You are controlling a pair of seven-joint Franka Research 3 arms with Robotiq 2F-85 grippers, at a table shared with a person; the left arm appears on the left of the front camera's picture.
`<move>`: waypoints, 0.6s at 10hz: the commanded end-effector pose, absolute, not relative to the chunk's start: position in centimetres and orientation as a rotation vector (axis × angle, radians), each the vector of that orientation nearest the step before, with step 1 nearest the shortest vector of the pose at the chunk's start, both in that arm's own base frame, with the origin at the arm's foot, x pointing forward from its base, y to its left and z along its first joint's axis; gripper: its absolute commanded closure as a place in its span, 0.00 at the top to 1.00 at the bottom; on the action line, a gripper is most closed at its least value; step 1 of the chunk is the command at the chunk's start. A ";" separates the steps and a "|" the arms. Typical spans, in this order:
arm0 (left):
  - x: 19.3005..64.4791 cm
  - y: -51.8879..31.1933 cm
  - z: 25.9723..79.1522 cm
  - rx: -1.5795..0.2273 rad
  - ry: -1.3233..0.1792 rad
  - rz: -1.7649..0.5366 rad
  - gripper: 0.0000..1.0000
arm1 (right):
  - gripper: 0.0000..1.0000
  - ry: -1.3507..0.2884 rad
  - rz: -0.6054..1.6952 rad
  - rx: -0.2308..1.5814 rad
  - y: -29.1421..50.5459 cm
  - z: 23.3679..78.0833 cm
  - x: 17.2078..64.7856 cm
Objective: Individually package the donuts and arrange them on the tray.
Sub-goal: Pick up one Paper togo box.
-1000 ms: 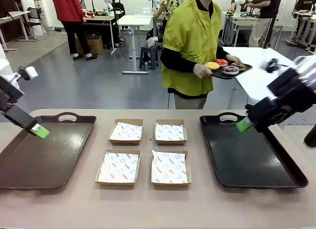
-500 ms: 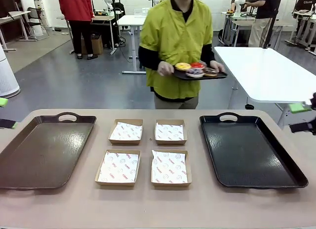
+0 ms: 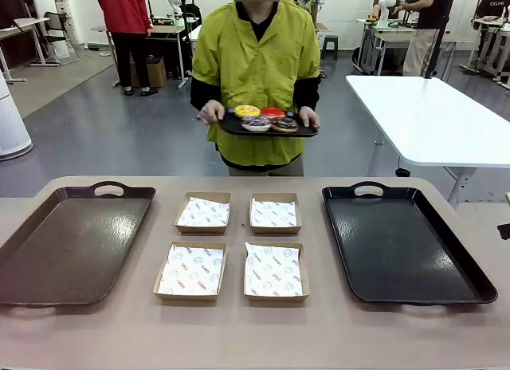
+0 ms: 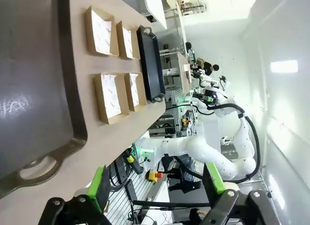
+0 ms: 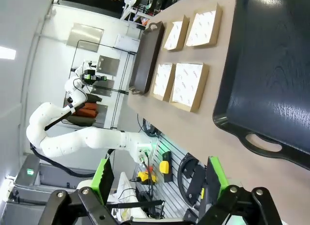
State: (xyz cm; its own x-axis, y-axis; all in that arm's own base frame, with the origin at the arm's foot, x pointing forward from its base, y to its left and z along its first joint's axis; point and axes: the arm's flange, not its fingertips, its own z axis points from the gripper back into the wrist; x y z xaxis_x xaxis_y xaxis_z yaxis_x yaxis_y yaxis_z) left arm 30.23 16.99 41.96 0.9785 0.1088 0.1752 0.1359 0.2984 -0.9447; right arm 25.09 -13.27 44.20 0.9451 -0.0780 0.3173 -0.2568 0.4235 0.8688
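Since the earlier frame the person [image 3: 255,67] has walked from the right side to the middle and now stands just behind the far edge of the desk [image 3: 255,330]. Both arms have drawn back from above the two large trays.

The left pincer [image 4: 156,184] is released, its green pads wide apart with nothing between them; it looks along the desk from beyond the handle of the brown tray [image 3: 72,242]. This tray lies at the left side of the desk. Next to it, in the middle, four paper-lined boxes [image 3: 202,212] stand in two rows of two.

The donuts [image 3: 265,118] are not on the desk. They lie close together on a small dark tray [image 3: 307,132], which the person holds at chest height with a hand [image 3: 211,112] at each end. The yellow-iced donut [image 3: 247,111] and the red-glazed donut [image 3: 272,112] are at the back; the donut with white and coloured sprinkles [image 3: 256,123] and the dark chocolate donut [image 3: 284,124] are in front.

The black tray [image 3: 398,242] lies at the right side of the desk. The right pincer [image 5: 158,175] is also released, and it faces the handle end of that tray.
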 end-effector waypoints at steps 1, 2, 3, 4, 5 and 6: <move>30.1 17.9 42.3 -1.258 -0.223 -0.063 1.00 | 1.00 -0.340 0.160 1.104 -10.1 43.0 23.3; 30.2 17.0 42.0 -1.271 -0.222 -0.018 1.00 | 1.00 -0.332 0.114 1.134 -13.3 44.2 25.1; 30.2 17.0 42.0 -1.271 -0.222 -0.018 1.00 | 1.00 -0.332 0.114 1.134 -13.3 44.2 25.1; 30.2 17.0 42.0 -1.271 -0.222 -0.018 1.00 | 1.00 -0.332 0.114 1.134 -13.3 44.2 25.1; 30.2 17.0 42.0 -1.271 -0.222 -0.018 1.00 | 1.00 -0.332 0.114 1.134 -13.3 44.2 25.1; 30.2 17.0 42.0 -1.271 -0.222 -0.018 1.00 | 1.00 -0.332 0.114 1.134 -13.3 44.2 25.1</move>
State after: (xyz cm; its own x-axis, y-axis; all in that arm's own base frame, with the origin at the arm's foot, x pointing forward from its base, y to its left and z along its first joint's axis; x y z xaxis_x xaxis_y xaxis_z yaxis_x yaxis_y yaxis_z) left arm 30.39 16.86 42.02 0.9807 0.0995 0.1685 0.1311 0.3055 -0.9431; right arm 24.80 -13.23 44.11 0.9513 -0.0745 0.2991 -0.2372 0.4428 0.8647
